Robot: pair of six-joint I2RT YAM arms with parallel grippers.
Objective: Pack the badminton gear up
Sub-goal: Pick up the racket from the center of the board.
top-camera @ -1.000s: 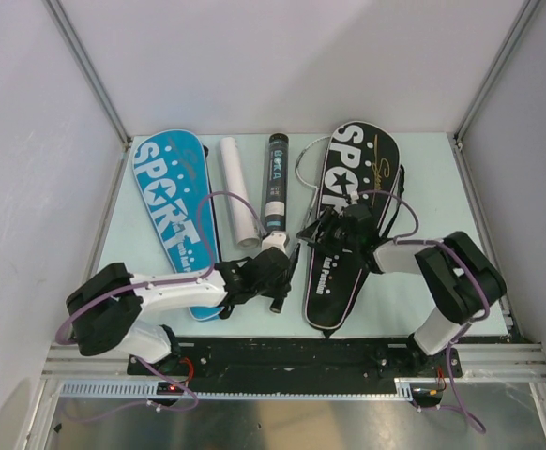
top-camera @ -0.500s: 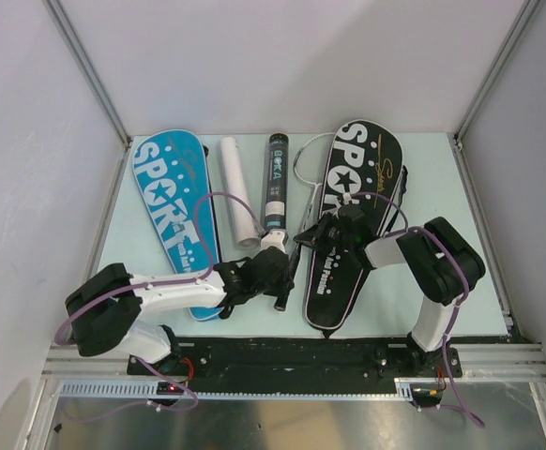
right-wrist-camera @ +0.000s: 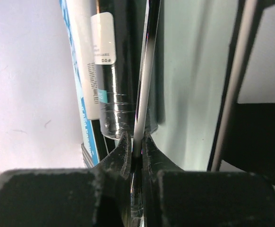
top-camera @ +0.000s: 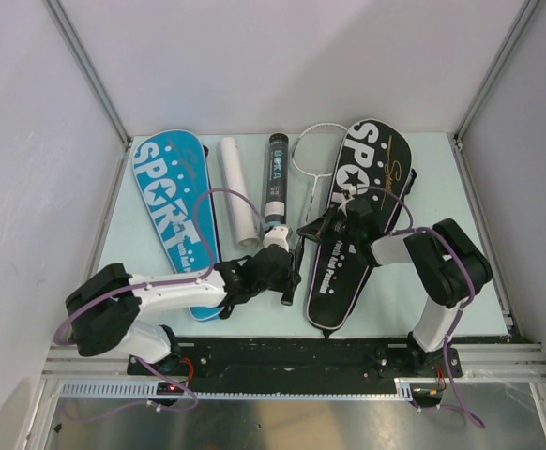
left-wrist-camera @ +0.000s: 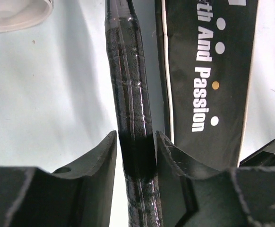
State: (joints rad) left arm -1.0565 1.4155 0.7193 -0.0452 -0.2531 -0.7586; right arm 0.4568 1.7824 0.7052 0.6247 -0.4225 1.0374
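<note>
A pale green table (top-camera: 442,187) is seen, shut in by white walls (top-camera: 282,56) with grey metal posts (top-camera: 85,66) at the far corners. A blue cover (top-camera: 172,220) is laid on the left and a black cover (top-camera: 353,220) on the right. The word "SPORT" is printed in big white letters on both. In the left wrist view "And Passion" can be read on the black cover (left-wrist-camera: 203,78). A white tube (top-camera: 238,192) and a black tube (top-camera: 276,183) are laid side by side between the covers. The label on the black tube seems to read "BOKA". A silver racket (top-camera: 312,155) is laid between the black tube and the black cover, with its head at the far end. The left arm is stretched low from the near left, across the near end of the blue cover. The racket's black handle (left-wrist-camera: 130,85) is loose between the opening fingers of the left gripper (top-camera: 287,272). The right arm is bent at the right, and its forearm is reached left over the black cover. The thin shaft (right-wrist-camera: 147,71) is pinched tight by the right gripper (top-camera: 312,228).
</note>
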